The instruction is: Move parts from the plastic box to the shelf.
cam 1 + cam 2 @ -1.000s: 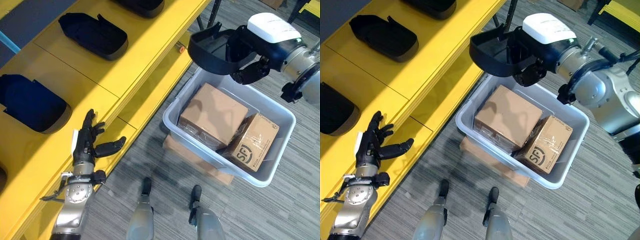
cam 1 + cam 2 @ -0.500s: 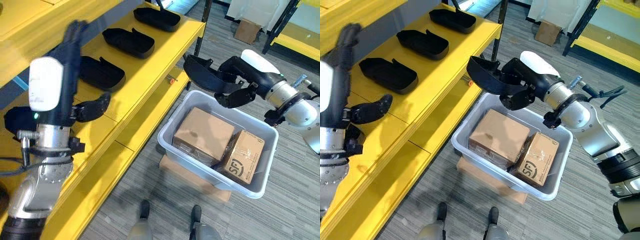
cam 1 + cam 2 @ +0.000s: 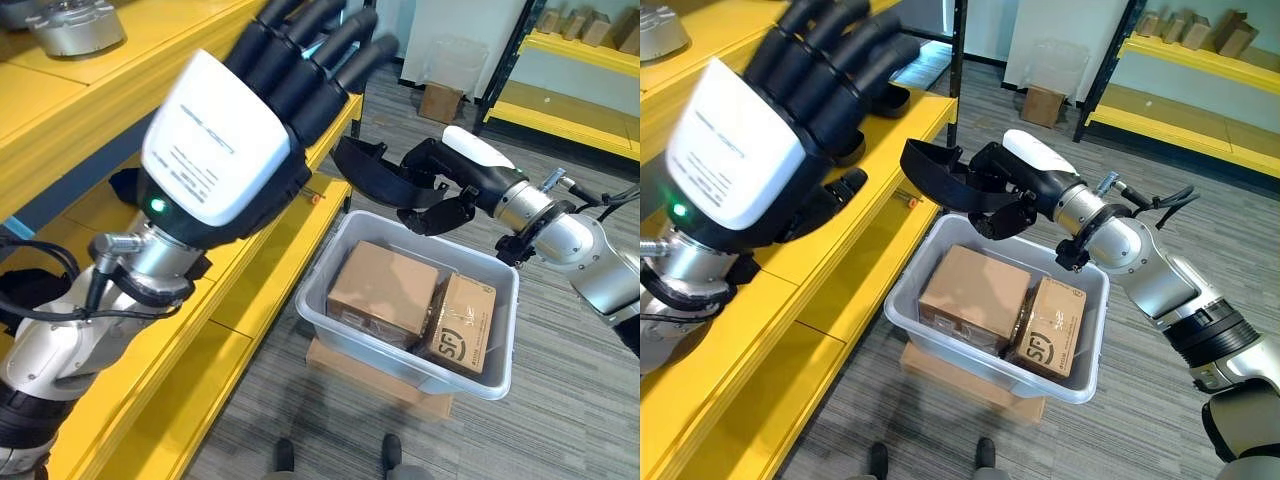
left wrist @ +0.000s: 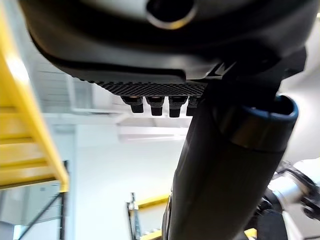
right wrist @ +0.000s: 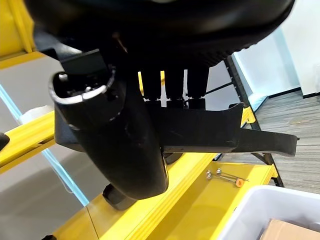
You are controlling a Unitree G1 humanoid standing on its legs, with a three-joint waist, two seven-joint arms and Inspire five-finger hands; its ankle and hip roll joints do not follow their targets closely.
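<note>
The left robot hand (image 3: 225, 150), which a second ago was held on its side low by the yellow shelf's edge, has risen high and close to the head camera, its fingers straight and spread, holding nothing. The right robot hand (image 3: 1015, 195) keeps its fingers and thumb curled round the black curved plastic part (image 3: 935, 178) and has raised it a little; the part still hangs in the air roughly above the back of the grey plastic box, not yet set down. Two brown cardboard cartons (image 3: 975, 295) lie in the box. Judging from this, the transfer is midway: the part has left the box and needs placing beside the other black parts (image 3: 885, 98) on the shelf.
</note>
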